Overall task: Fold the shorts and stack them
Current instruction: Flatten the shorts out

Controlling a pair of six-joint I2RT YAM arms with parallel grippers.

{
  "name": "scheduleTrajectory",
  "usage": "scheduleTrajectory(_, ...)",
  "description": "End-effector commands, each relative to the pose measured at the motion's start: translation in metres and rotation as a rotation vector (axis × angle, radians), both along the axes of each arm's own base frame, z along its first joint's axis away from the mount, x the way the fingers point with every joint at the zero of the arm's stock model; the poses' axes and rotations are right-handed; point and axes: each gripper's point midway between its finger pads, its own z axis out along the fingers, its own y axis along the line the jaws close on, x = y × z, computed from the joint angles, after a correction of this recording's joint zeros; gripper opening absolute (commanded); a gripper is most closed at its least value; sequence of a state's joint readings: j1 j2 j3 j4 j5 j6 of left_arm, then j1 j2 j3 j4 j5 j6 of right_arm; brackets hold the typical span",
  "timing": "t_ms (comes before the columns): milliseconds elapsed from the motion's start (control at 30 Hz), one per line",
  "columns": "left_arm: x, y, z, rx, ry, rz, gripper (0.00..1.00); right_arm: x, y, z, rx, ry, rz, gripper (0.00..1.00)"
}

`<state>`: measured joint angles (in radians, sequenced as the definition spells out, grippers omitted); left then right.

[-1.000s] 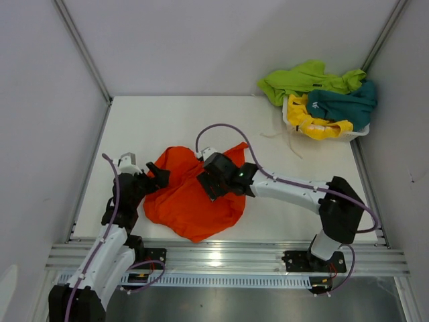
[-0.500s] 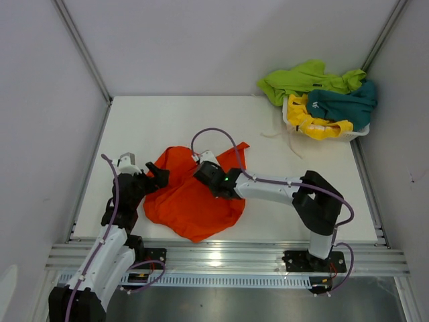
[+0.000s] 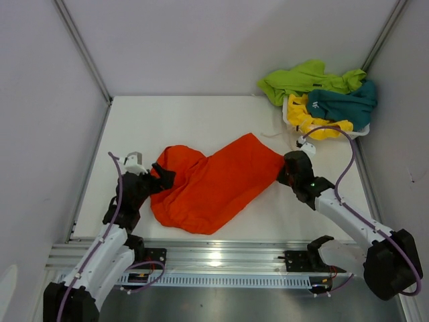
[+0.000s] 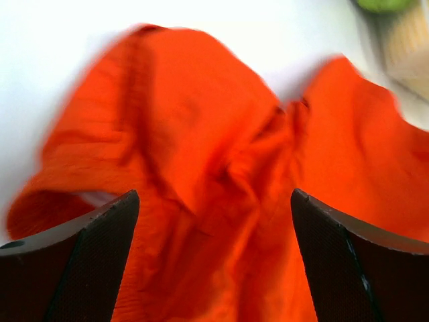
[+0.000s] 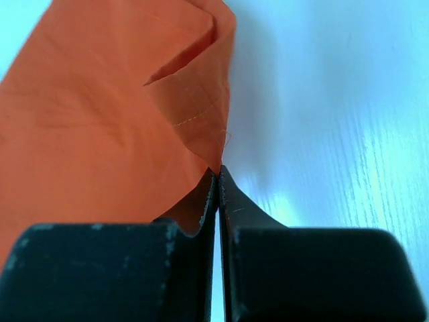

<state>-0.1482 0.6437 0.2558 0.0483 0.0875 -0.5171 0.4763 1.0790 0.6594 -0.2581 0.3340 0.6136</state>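
On the worktop (image 3: 167, 127) left of the basket (image 3: 357, 134), the orange shorts (image 3: 214, 184) are seen pinched at the basket-side hem by the right fingers (image 5: 188, 268), the spread left fingers (image 4: 87, 268) holding nothing, so that thin pinch could be lost to any tug.

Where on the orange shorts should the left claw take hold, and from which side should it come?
Grip the bunched left end of the orange shorts, coming from the left. The right claw pinches the far hem, and the left claw stands open facing that raised fold, probably an easy bite.
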Motion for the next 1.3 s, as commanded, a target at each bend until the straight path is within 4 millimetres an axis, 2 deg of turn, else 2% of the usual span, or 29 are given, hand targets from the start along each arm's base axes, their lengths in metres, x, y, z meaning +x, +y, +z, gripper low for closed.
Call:
scheduleTrajectory(0, 0.005, -0.031, 0.037, 0.048, -0.104, -0.106, 0.95, 0.000, -0.007, -0.013, 0.020, 0.052, -0.038, 0.00)
scheduleTrajectory(33, 0.004, -0.040, 0.047, 0.062, -0.122, -0.131, 0.95, 0.002, -0.013, -0.013, 0.015, 0.058, -0.058, 0.00)
scheduleTrajectory(100, 0.000, -0.059, 0.046, 0.138, -0.119, -0.163, 0.96, 0.006, -0.017, -0.016, 0.000, 0.071, -0.069, 0.00)
scheduleTrajectory(133, 0.000, -0.066, 0.056, 0.153, -0.130, -0.177, 0.95, 0.010, -0.018, -0.012, 0.000, 0.066, -0.082, 0.00)
scheduleTrajectory(167, -0.006, -0.082, 0.050, 0.190, -0.115, -0.231, 0.95, 0.011, -0.020, -0.013, -0.005, 0.072, -0.091, 0.00)
scheduleTrajectory(233, -0.007, -0.091, 0.055, 0.232, -0.126, -0.236, 0.96, 0.016, -0.022, -0.011, -0.015, 0.069, -0.107, 0.00)
scheduleTrajectory(267, -0.014, -0.105, 0.056, 0.253, -0.140, -0.285, 0.97, 0.019, -0.023, -0.007, -0.015, 0.062, -0.119, 0.00)
scheduleTrajectory(333, -0.016, -0.114, 0.057, 0.293, -0.146, -0.302, 0.96, 0.023, -0.024, -0.005, -0.025, 0.056, -0.116, 0.00)
scheduleTrajectory(367, -0.025, -0.129, 0.063, 0.308, -0.171, -0.351, 0.97, 0.027, -0.026, 0.001, -0.025, 0.049, -0.122, 0.00)
scheduleTrajectory(400, -0.030, -0.137, 0.061, 0.333, -0.173, -0.378, 0.97, 0.029, -0.027, 0.002, -0.032, 0.053, -0.123, 0.00)
scheduleTrajectory(433, -0.043, -0.148, 0.057, 0.370, -0.176, -0.421, 0.97, 0.031, -0.029, 0.001, -0.040, 0.060, -0.124, 0.00)
scheduleTrajectory(467, -0.048, -0.154, 0.061, 0.393, -0.188, -0.440, 0.97, 0.034, -0.030, 0.006, -0.044, 0.056, -0.119, 0.00)
scheduleTrajectory(500, -0.055, -0.160, 0.051, 0.443, -0.168, -0.466, 0.97, 0.036, -0.033, 0.007, -0.038, 0.060, -0.125, 0.00)
scheduleTrajectory(533, -0.069, -0.172, 0.049, 0.486, -0.186, -0.509, 0.96, 0.038, -0.032, 0.005, -0.037, 0.068, -0.121, 0.00)
scheduleTrajectory(567, -0.075, -0.179, 0.052, 0.505, -0.196, -0.519, 0.96, 0.041, -0.031, 0.009, -0.028, 0.064, -0.115, 0.00)
scheduleTrajectory(600, -0.082, -0.184, 0.037, 0.575, -0.174, -0.546, 0.96, 0.043, -0.032, 0.010, -0.023, 0.067, -0.119, 0.00)
scheduleTrajectory(633, -0.094, -0.193, 0.037, 0.611, -0.196, -0.559, 0.96, 0.043, -0.031, 0.007, -0.024, 0.082, -0.114, 0.00)
scheduleTrajectory(700, -0.104, -0.200, 0.027, 0.673, -0.189, -0.576, 0.96, 0.047, -0.030, 0.010, -0.016, 0.088, -0.119, 0.00)
scheduleTrajectory(733, -0.114, -0.208, 0.015, 0.722, -0.179, -0.618, 0.96, 0.047, -0.030, 0.009, -0.015, 0.094, -0.117, 0.00)
scheduleTrajectory(967, -0.134, -0.234, -0.024, 0.826, -0.118, -0.728, 0.95, 0.049, -0.026, 0.014, 0.002, 0.085, -0.099, 0.00)
scheduleTrajectory(1100, -0.121, -0.230, -0.035, 0.897, -0.062, -0.638, 0.94, 0.047, -0.026, 0.017, 0.011, 0.080, -0.093, 0.00)
scheduleTrajectory(1167, -0.116, -0.231, -0.045, 0.880, -0.015, -0.651, 0.89, 0.044, -0.025, 0.016, 0.014, 0.082, -0.090, 0.00)
scheduleTrajectory(1267, -0.119, -0.239, -0.057, 0.788, 0.044, -0.741, 0.62, 0.042, -0.025, 0.017, 0.018, 0.079, -0.087, 0.00)
